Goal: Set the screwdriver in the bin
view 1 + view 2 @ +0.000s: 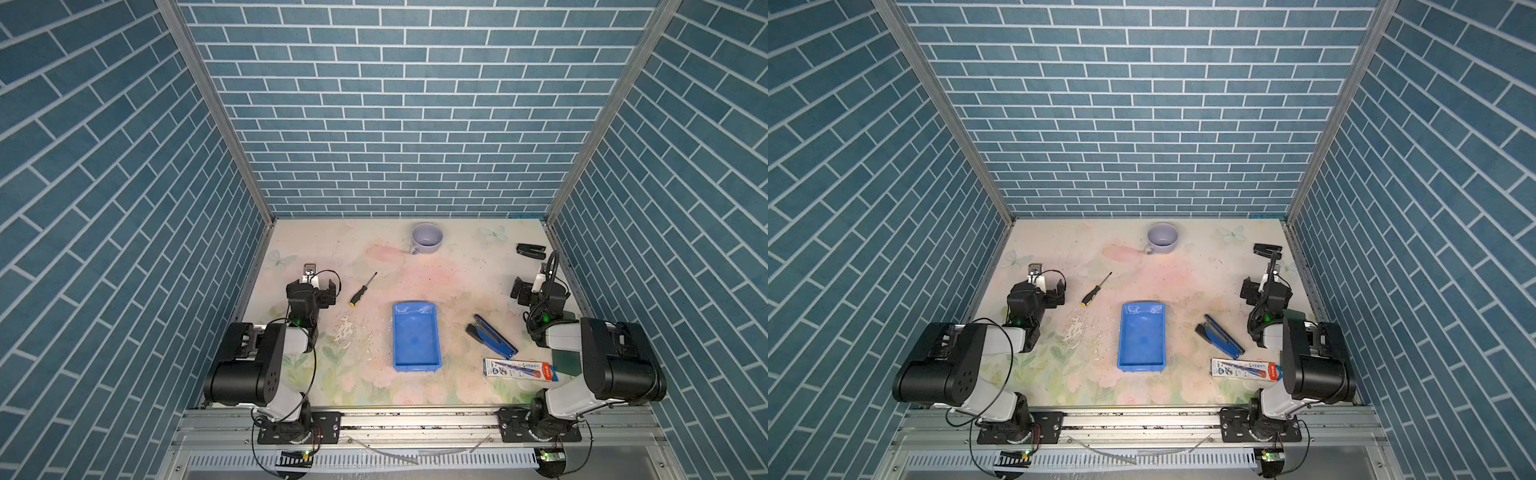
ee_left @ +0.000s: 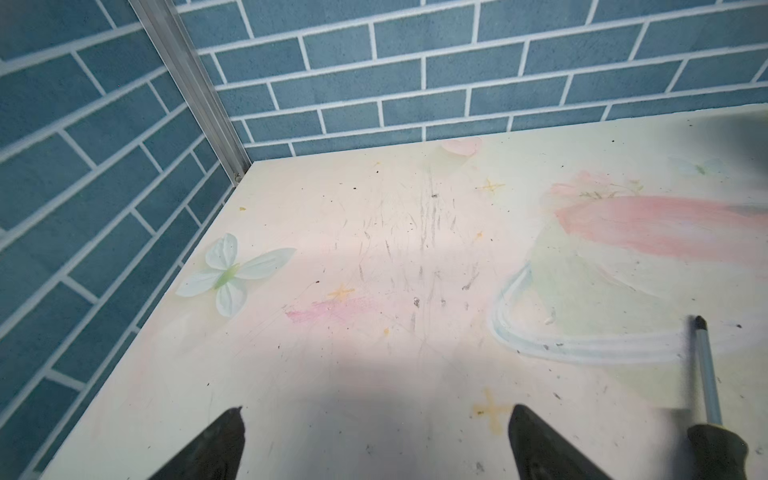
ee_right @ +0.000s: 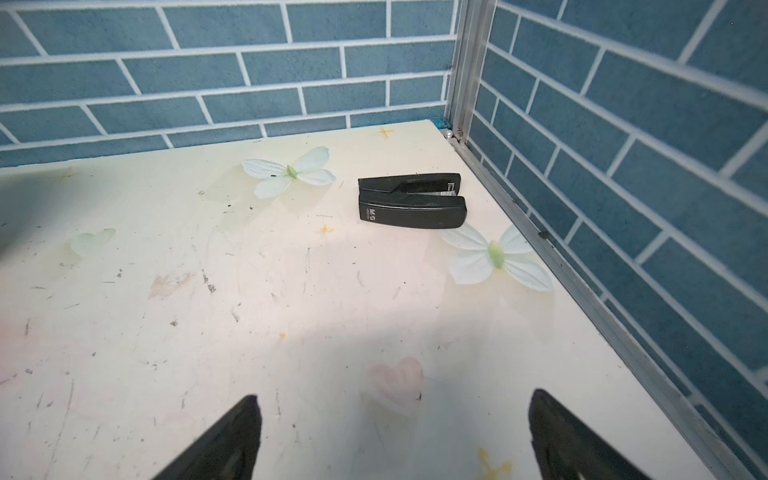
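Left wrist view: left gripper [image 2: 376, 417] spread, empty. In both top views the screwdriver [image 1: 363, 290] lies on the table [image 1: 415, 274] at its 3 o'clock, shaft toward 1 o'clock; right gripper [image 3: 395, 401], also spread, is farther.

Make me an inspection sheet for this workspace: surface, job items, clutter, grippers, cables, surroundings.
Surface: table, floral print, scuffed, with a flaked patch left of the bin.
Job's things: screwdriver lies flat on the table, left of the bin and apart from it; the bin is empty.
Clutter: cup at the back; black stapler in the back right corner; blue stapler and box right of the bin.
Grippers: left gripper open, empty, beside the screwdriver; right gripper open, empty.
Cables: black cables loop along both arms.
Surroundings: brick-pattern walls, metal frame posts.
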Controlling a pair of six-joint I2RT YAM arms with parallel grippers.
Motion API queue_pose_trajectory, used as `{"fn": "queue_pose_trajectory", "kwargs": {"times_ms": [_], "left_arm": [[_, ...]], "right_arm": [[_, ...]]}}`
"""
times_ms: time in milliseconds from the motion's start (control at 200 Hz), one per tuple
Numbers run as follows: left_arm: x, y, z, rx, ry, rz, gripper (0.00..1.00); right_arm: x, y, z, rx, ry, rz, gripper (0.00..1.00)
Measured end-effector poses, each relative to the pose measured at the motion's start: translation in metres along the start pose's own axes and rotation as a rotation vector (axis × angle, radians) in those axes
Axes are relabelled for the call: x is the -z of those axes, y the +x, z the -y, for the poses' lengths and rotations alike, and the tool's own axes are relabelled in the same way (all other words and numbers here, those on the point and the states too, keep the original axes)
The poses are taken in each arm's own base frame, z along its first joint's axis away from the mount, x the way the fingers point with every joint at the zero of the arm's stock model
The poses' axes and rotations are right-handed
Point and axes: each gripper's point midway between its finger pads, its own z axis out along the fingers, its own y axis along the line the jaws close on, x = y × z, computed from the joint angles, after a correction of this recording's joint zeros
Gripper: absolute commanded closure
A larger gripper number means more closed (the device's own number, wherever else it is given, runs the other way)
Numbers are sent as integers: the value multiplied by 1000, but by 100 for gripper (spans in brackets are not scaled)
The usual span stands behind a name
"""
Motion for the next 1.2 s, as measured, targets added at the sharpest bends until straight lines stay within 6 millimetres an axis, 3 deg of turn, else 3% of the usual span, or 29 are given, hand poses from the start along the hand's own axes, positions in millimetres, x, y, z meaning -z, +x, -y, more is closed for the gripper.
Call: {"fn": "queue_pose_trajectory", "kwargs": {"times_ms": [955,1095,1200], "left_arm": [[0,0,1,-1,9,-2,0],[6,-6,3,-5,24,-6,0],[15,-27,3,-7,34,23,0]], "right_arm": [[1,6,-9,3,-52,-27,1],[10,-10,-8,1,-53,3,1],[23,-32,-9,-4,-64,55,1]]}}
